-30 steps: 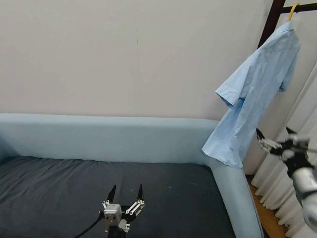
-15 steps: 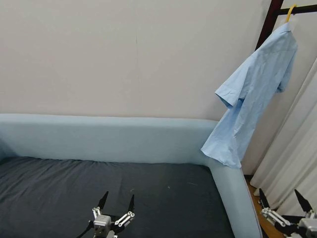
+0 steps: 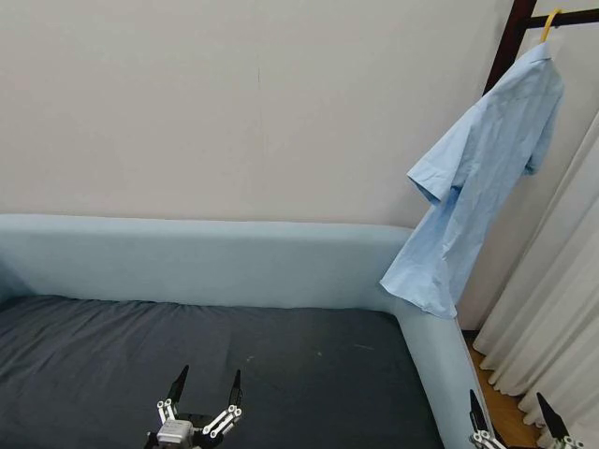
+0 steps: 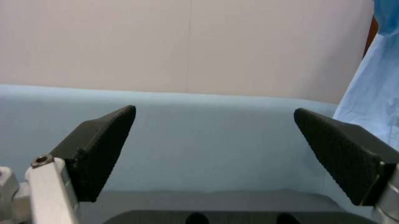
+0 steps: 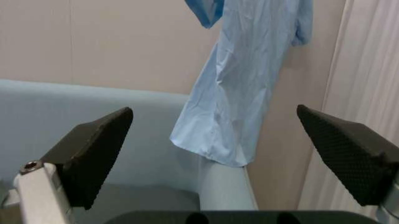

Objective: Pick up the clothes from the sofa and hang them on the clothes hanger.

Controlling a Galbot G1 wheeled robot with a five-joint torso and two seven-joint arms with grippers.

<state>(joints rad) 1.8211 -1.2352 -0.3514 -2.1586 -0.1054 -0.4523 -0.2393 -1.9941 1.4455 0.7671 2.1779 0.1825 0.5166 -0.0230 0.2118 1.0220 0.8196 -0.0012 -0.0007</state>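
Light blue short-sleeved shirt (image 3: 477, 178), upper right of frame, on a yellow hanger (image 3: 553, 21) hooked to a dark rack (image 3: 513, 37). Long axis runs collar up, hem down, slanting toward lower left; one sleeve juts left. Thin cloth, lightly creased; hem hangs at the sofa (image 3: 234, 262) arm corner. Sofa pale blue and smooth, seat cushion (image 3: 299, 360) dark grey. Left gripper (image 3: 208, 376) bottom centre-left, jaws spread wide, empty. Right gripper (image 3: 507, 412) bottom right by the white curtain (image 3: 562, 309), jaws spread, empty.
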